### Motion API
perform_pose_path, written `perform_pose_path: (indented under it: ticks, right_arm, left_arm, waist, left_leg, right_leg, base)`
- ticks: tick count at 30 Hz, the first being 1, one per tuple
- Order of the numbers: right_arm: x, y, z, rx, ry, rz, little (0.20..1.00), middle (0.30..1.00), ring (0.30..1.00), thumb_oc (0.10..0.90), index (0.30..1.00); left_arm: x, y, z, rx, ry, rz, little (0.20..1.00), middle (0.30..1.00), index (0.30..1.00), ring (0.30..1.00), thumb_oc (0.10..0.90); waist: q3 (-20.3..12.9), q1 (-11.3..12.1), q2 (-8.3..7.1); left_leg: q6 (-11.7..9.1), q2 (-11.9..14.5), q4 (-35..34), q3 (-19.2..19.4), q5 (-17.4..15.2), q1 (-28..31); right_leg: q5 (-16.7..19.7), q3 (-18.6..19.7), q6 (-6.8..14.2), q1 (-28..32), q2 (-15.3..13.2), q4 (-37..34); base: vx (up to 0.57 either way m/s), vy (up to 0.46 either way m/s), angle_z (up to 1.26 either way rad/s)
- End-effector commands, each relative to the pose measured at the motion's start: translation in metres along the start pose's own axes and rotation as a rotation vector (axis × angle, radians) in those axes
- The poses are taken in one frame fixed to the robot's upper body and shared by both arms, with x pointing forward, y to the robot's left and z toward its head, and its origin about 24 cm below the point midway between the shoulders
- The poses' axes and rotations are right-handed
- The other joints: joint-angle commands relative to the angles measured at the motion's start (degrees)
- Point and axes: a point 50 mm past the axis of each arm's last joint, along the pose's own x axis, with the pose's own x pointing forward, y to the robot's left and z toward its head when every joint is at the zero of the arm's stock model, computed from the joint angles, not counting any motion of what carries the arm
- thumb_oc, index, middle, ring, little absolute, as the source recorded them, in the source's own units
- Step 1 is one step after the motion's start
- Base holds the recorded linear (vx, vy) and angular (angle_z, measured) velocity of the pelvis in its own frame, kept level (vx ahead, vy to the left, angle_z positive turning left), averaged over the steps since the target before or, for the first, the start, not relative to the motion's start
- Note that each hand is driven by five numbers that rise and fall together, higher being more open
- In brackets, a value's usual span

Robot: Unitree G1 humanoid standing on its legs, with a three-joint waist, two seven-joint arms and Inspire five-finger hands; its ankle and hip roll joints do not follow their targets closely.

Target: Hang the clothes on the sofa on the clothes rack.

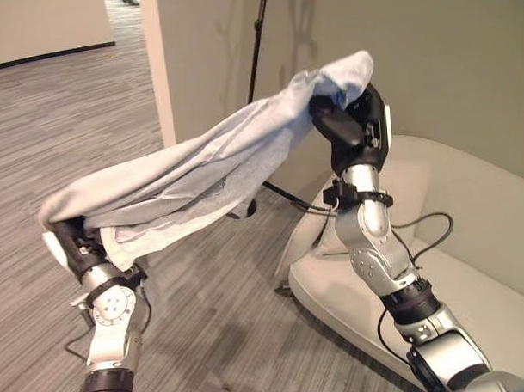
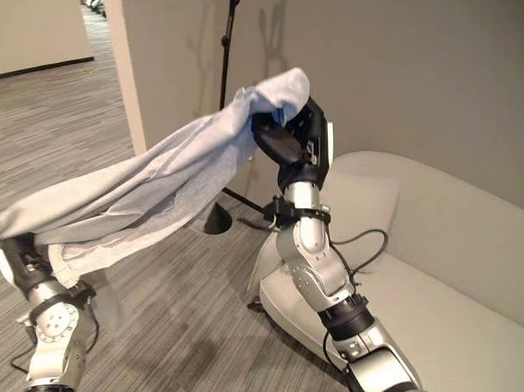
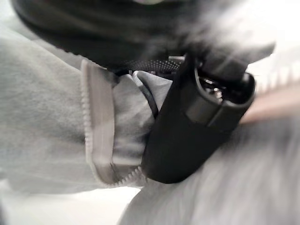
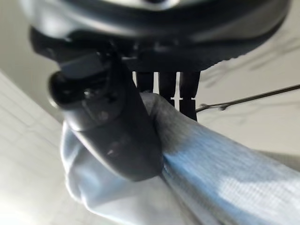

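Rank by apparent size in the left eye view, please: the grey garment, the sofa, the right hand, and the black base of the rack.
1. Sofa and grey garment: both look large and about alike, and the sofa is cut off by the view's edge, so I do not rank them.
2. Right hand.
3. Black rack base, mostly hidden behind the garment.

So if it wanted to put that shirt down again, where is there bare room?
The sofa seat behind the right hand lies bare. So does the carpet toward the doorway. It is crowded around the black rack pole by the wall corner, where the shirt hangs stretched across to the left hand.
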Motion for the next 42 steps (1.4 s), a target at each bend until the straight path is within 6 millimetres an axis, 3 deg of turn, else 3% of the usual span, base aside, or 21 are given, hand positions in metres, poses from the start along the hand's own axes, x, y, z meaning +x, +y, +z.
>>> perform_pose_path:
  ticks: [1,2,4,6,7,8,10,13,14,15,16,17,21,23,25,29,31,34,36,39,42]
  right_arm:
    - [0.01,-0.044,0.088,-0.022,-0.463,-0.098,0.3,0.3,0.3,0.4,0.3]
    - [0.003,-0.055,0.085,-0.057,-0.446,-0.117,0.3,0.3,0.3,0.4,0.3]
    - [-0.011,-0.072,0.08,-0.093,-0.422,-0.155,0.3,0.3,0.3,0.4,0.3]
    - [-0.028,-0.089,0.077,-0.141,-0.396,-0.193,0.3,0.3,0.3,0.4,0.3]
    - [-0.029,-0.089,0.077,-0.142,-0.394,-0.193,0.3,0.3,0.3,0.4,0.3]
    - [-0.044,-0.102,0.072,-0.191,-0.35,-0.227,0.3,0.3,0.3,0.4,0.3]
    - [-0.058,-0.109,0.066,-0.19,-0.306,-0.249,0.3,0.3,0.3,0.4,0.3]
    - [-0.066,-0.111,0.053,-0.185,-0.253,-0.268,0.3,0.3,0.3,0.4,0.3]
    - [-0.071,-0.113,0.047,-0.186,-0.223,-0.282,0.3,0.3,0.3,0.4,0.3]
    - [-0.075,-0.117,0.041,-0.18,-0.182,-0.301,0.3,0.3,0.3,0.4,0.3]
    - [-0.075,-0.117,0.041,-0.18,-0.182,-0.3,0.3,0.3,0.3,0.4,0.3]
    - [-0.075,-0.121,0.039,-0.249,-0.158,-0.305,0.3,0.3,0.3,0.4,0.3]
    - [-0.073,-0.119,0.037,-0.282,-0.143,-0.276,0.3,0.3,0.3,0.4,0.3]
    - [-0.07,-0.118,0.037,-0.328,-0.134,-0.248,0.3,0.3,0.3,0.4,0.3]
    - [-0.066,-0.115,0.035,-0.358,-0.122,-0.22,0.3,0.3,0.3,0.4,0.3]
    - [-0.065,-0.111,0.027,-0.365,-0.089,-0.189,0.3,0.3,0.3,0.4,0.3]
    - [-0.067,-0.108,0.022,-0.37,-0.061,-0.155,0.3,0.3,0.3,0.4,0.3]
    - [-0.066,-0.105,0.022,-0.376,-0.058,-0.136,0.3,0.3,0.3,0.4,0.3]
    - [-0.063,-0.101,0.018,-0.366,-0.062,-0.147,0.3,0.3,0.3,0.4,0.3]
    - [-0.059,-0.094,0.016,-0.352,-0.073,-0.144,0.3,0.3,0.3,0.4,0.3]
    - [-0.057,-0.089,0.016,-0.351,-0.089,-0.144,0.3,0.3,0.3,0.4,0.3]
  left_arm:
    - [0.04,0.053,0.066,0.263,-0.45,0.201,0.3,0.3,0.3,0.3,0.4]
    - [0.045,0.061,0.08,0.317,-0.531,0.231,0.3,0.3,0.3,0.3,0.4]
    - [0.045,0.067,0.094,0.369,-0.623,0.26,0.3,0.3,0.3,0.3,0.4]
    - [0.041,0.068,0.103,0.395,-0.689,0.272,0.3,0.3,0.3,0.3,0.4]
    - [0.041,0.068,0.103,0.397,-0.688,0.27,0.3,0.3,0.3,0.3,0.4]
    - [0.037,0.067,0.103,0.392,-0.703,0.271,0.3,0.3,0.3,0.3,0.4]
    - [0.031,0.064,0.097,0.377,-0.683,0.254,0.3,0.3,0.3,0.3,0.4]
    - [0.026,0.063,0.085,0.394,-0.641,0.241,0.3,0.3,0.3,0.3,0.4]
    - [0.023,0.062,0.079,0.416,-0.625,0.229,0.3,0.3,0.3,0.3,0.4]
    - [0.016,0.063,0.068,0.393,-0.575,0.235,0.3,0.3,0.3,0.3,0.4]
    - [0.015,0.063,0.068,0.393,-0.574,0.235,0.3,0.3,0.3,0.3,0.4]
    - [0.006,0.061,0.061,0.382,-0.546,0.204,0.3,0.3,0.3,0.3,0.4]
    - [0.004,0.048,0.056,0.355,-0.537,0.174,0.3,0.3,0.3,0.3,0.4]
    - [0.003,0.041,0.056,0.323,-0.538,0.158,0.3,0.3,0.3,0.3,0.4]
    - [0.002,0.038,0.058,0.296,-0.547,0.162,0.3,0.3,0.3,0.3,0.4]
    - [0.003,0.038,0.058,0.296,-0.539,0.171,0.3,0.3,0.3,0.3,0.4]
    - [0.002,0.033,0.058,0.291,-0.534,0.143,0.3,0.3,0.3,0.3,0.4]
    - [0.003,0.028,0.057,0.298,-0.538,0.11,0.3,0.3,0.3,0.3,0.4]
    - [0.003,0.018,0.06,0.29,-0.566,0.069,0.3,0.3,0.3,0.3,0.4]
    - [-0.001,0.008,0.056,0.31,-0.577,0.003,0.3,0.3,0.3,0.3,0.4]
    - [-0.01,0.0,0.052,0.317,-0.587,-0.056,0.3,0.3,0.3,0.3,0.4]
  waist:
    - [-7.33,-1.91,0.88]
    - [-6.47,-2.18,1.98]
    - [-5.48,-3.03,3.31]
    - [-4.21,-5.14,3.88]
    - [-4.31,-5.1,3.79]
    - [-3.47,-6.16,3.57]
    - [-3.05,-6.76,2.91]
    - [-2.59,-6.92,2.3]
    - [-2.65,-7.21,2.3]
    - [-3.45,-7.89,2.94]
    - [-3.52,-7.81,3.06]
    - [-4.0,-8.08,4.02]
    - [-3.22,-8.61,5.85]
    - [-1.98,-9.5,6.05]
    - [-1.58,-9.24,5.71]
    - [-2.8,-8.03,4.85]
    - [-3.22,-9.04,5.05]
    - [-2.68,-9.54,5.22]
    - [-1.03,-10.58,5.64]
    - [-0.85,-10.46,6.78]
    - [-2.17,-9.03,9.02]
  left_leg:
    - [6.99,-5.03,0.21,-4.03,-7.55,-0.57]
    - [7.17,-4.97,0.21,-3.65,-7.05,-0.78]
    - [7.1,-4.5,0.21,-3.27,-6.78,-0.65]
    - [6.32,-3.92,0.21,-4.19,-6.44,-0.64]
    - [6.16,-3.88,0.21,-4.21,-6.83,-0.38]
    - [5.6,-4.32,0.21,-4.43,-6.66,-0.7]
    - [5.26,-4.9,0.21,-4.42,-6.61,-0.82]
    - [5.01,-5.22,0.21,-3.48,-6.72,-1.05]
    - [4.75,-4.9,0.21,-3.14,-6.81,-0.9]
    - [4.77,-3.75,0.21,-2.58,-7.02,-1.11]
    - [4.77,-3.65,0.21,-2.49,-7.05,-1.13]
    - [5.25,-3.24,1.25,-1.32,-8.03,-1.37]
    - [4.43,-2.83,12.99,1.79,-12.79,-6.38]
    - [3.26,-1.07,15.95,4.87,-12.42,-9.1]
    - [3.3,0.9,14.56,7.12,-11.38,-9.81]
    - [2.22,2.24,9.87,4.35,-7.73,-10.12]
    - [0.85,4.92,3.0,3.03,-3.15,-9.45]
    - [0.55,6.58,0.21,1.21,-1.97,-10.32]
    - [0.64,8.49,0.21,-1.05,-2.57,-14.46]
    - [0.13,9.27,0.21,-3.58,-1.69,-16.65]
    - [-1.38,7.72,0.21,-12.26,0.63,-14.12]
  right_leg:
    - [8.18,-0.11,2.06,-4.65,-7.79,5.03]
    - [8.85,-0.97,1.41,-6.24,-7.71,6.82]
    - [5.37,-2.23,-0.08,-7.45,-5.98,10.64]
    - [-3.85,0.65,-2.22,-9.38,1.0,17.07]
    - [-4.82,0.77,-2.36,-9.61,1.03,18.08]
    - [-10.48,2.26,-3.09,-10.61,6.09,22.11]
    - [-13.8,2.35,-4.23,-12.2,9.39,27.47]
    - [-14.38,0.57,-5.12,-11.92,10.7,26.34]
    - [-13.76,0.55,-5.31,-9.83,11.08,22.91]
    - [-11.45,3.14,-5.34,-8.48,13.55,17.21]
    - [-11.21,3.22,-5.35,-8.35,13.66,16.85]
    - [-9.44,3.01,-5.57,-6.53,13.55,12.04]
    - [-6.62,1.23,-5.53,-2.23,13.33,5.3]
    - [-6.36,0.17,-5.76,-1.54,12.31,4.87]
    - [-6.52,0.29,-5.94,-1.97,11.26,5.04]
    - [-6.97,1.66,-6.54,-2.51,10.49,4.76]
    - [-8.13,1.51,-7.23,-2.63,10.03,5.46]
    - [-9.1,1.86,-7.45,-2.78,9.44,6.49]
    - [-10.85,2.11,-7.56,-3.57,7.85,9.5]
    - [-11.67,2.8,-7.1,-2.81,6.32,10.02]
    - [-12.07,5.94,-6.04,-1.15,4.3,10.15]
  base:
    - [-0.1,0.29,0.31]
    - [-0.08,0.171,0.27]
    - [-0.05,0.082,0.13]
    - [-0.01,-0.056,0.12]
    - [0.03,-0.138,0.35]
    - [0.05,-0.139,0.22]
    - [0.05,-0.146,0.17]
    - [0.05,-0.125,-0.17]
    - [0.15,-0.271,-0.36]
    - [0.13,-0.187,-0.35]
    - [0.16,-0.198,-0.23]
    - [0.12,-0.109,-0.04]
    - [0.06,-0.104,-0.09]
    - [-0.04,-0.022,0.19]
    - [0.0,0.008,0.23]
    - [0.08,0.042,-0.2]
    - [0.08,0.102,-0.11]
    - [0.02,0.179,-0.04]
    - [0.0,0.414,0.2]
    - [0.11,0.476,0.19]
    - [0.3,0.802,-0.18]
